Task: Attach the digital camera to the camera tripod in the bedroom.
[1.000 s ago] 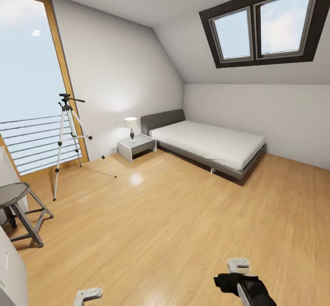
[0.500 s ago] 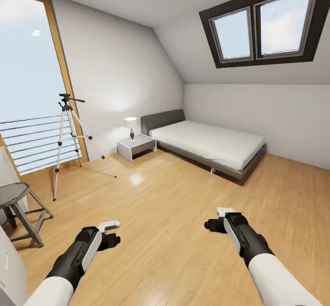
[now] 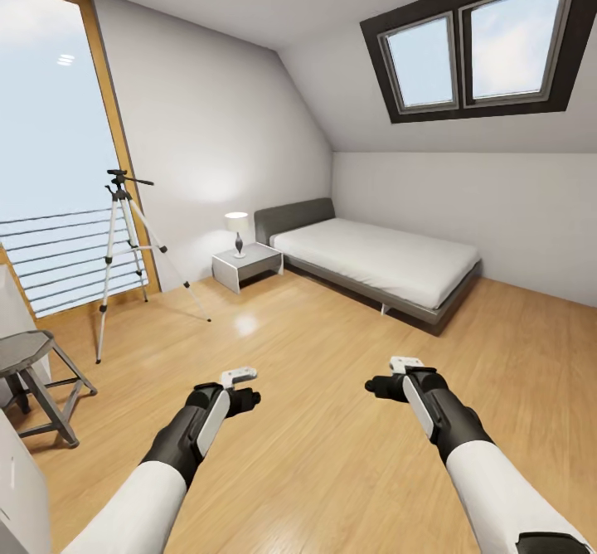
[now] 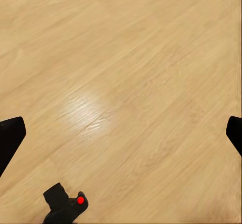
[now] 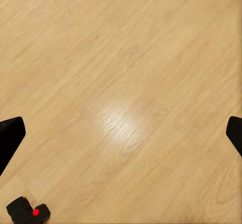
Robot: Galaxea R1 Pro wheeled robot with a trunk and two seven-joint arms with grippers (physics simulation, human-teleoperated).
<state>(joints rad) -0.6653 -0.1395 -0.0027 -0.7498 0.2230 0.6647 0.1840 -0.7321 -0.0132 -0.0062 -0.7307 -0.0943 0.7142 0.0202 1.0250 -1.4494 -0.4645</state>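
Observation:
The camera tripod (image 3: pixel 123 249) stands on thin silver legs by the tall window (image 3: pixel 50 164) at the left of the bedroom, its black head bare. A small black body with a red dot, which is part of my own gripper, shows low in the left wrist view; the right wrist view has one too, and no digital camera is in sight. Both arms reach forward over the floor. My left gripper (image 3: pixel 245 400) and my right gripper (image 3: pixel 378 386) are open and hold nothing; dark fingertips (image 4: pixel 10 138) sit far apart at the edges of each wrist view.
A grey octagonal stool (image 3: pixel 33 371) stands at the left, in front of the tripod. A low grey bed (image 3: pixel 381 264) and a white nightstand (image 3: pixel 246 265) with a lamp (image 3: pixel 237 230) line the far wall. A skylight (image 3: pixel 477 44) sits in the sloped ceiling.
Both arms have risen from the lower edge and stretched forward. The left gripper has moved further up and to the right; the right one has barely shifted in the last half second.

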